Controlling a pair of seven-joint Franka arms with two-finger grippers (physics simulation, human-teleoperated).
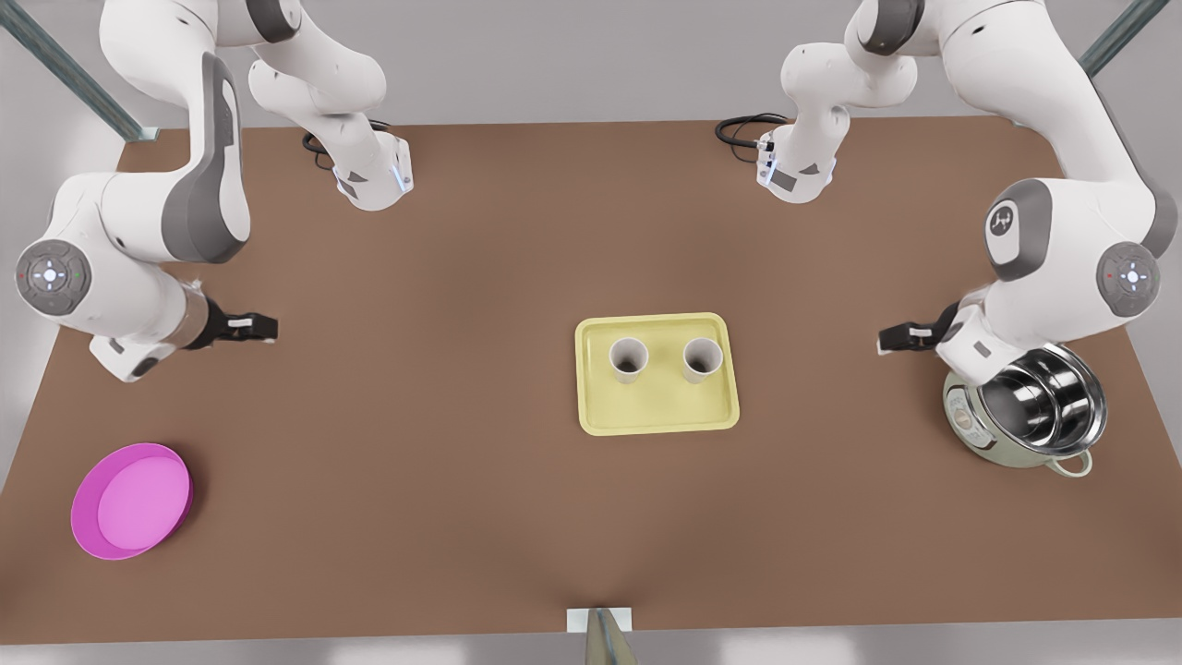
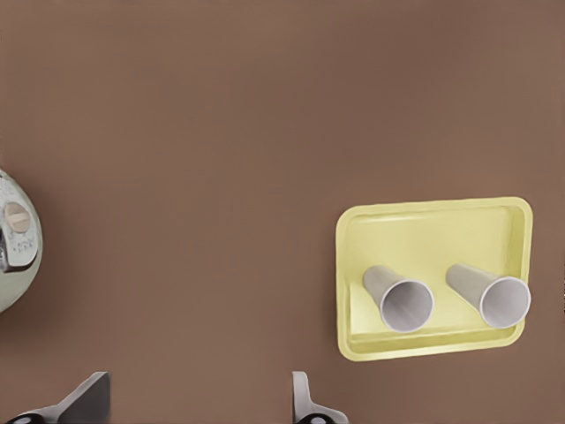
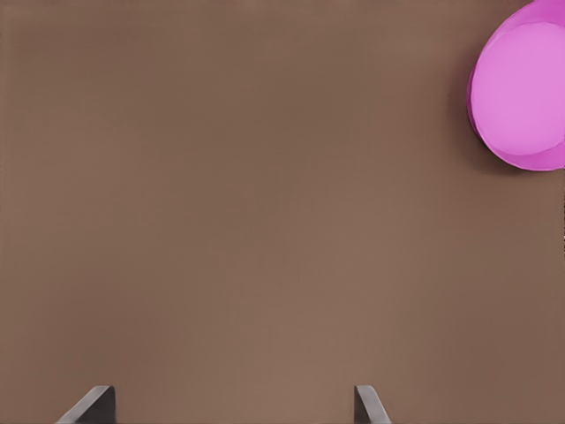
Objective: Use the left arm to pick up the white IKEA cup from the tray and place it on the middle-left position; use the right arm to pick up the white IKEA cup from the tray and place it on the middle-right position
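Two white cups stand upright side by side on the pale yellow tray [image 1: 657, 417], one [image 1: 628, 358] toward the front view's left and the other [image 1: 702, 358] toward its right. The left wrist view looks down on the tray [image 2: 433, 230] and both cups [image 2: 402, 299] [image 2: 494, 296]. My left gripper [image 1: 900, 337] [image 2: 199, 389] hovers open over bare table at the front view's right, well apart from the tray. My right gripper [image 1: 251, 326] [image 3: 229, 397] hangs open at the front view's left, also empty.
A steel pot [image 1: 1034, 406] [image 2: 13, 243] sits just beyond the left gripper at the front view's right. A round magenta dish [image 1: 132, 501] [image 3: 525, 88] lies near the front-left corner. Brown tabletop [image 1: 443, 369] spreads on both sides of the tray.
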